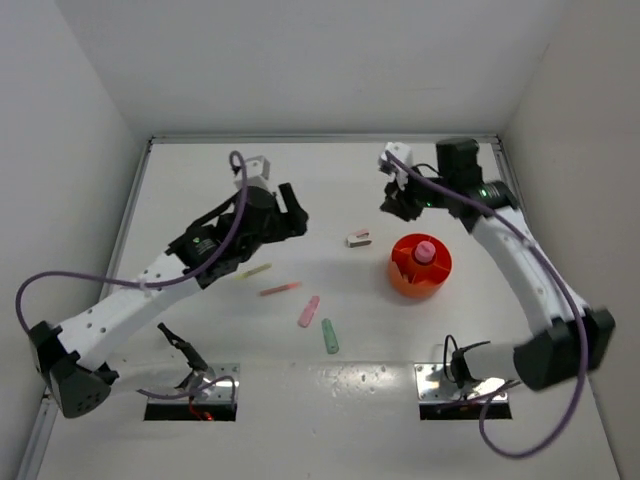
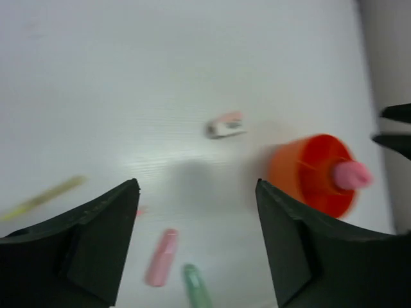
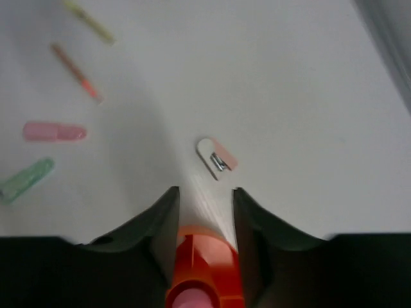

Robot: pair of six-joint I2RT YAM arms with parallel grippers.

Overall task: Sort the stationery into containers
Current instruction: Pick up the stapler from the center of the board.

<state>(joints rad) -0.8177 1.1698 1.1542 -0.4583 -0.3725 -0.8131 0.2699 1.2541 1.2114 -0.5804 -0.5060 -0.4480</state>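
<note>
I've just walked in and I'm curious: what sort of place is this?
Probably a robot test cell: a white table boxed in by plain walls, a left arm and right arm bolted at its near edge, and a pink marker and orange-red tub as props.

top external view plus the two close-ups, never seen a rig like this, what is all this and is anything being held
These are two robot arms bolted to a white table. The top view looks down from above and behind them. Each close-up comes from a camera on one wrist, so the dark shapes at the bottom are that arm's own fingers. The left gripper is wide open and the right gripper is slightly open; neither holds anything. On the table stands a round orange tub with a pink-capped tube already in it. Loose beside it lie a small white and pink block, a yellow stick, a pink stick, a pink marker and a green marker.
</note>
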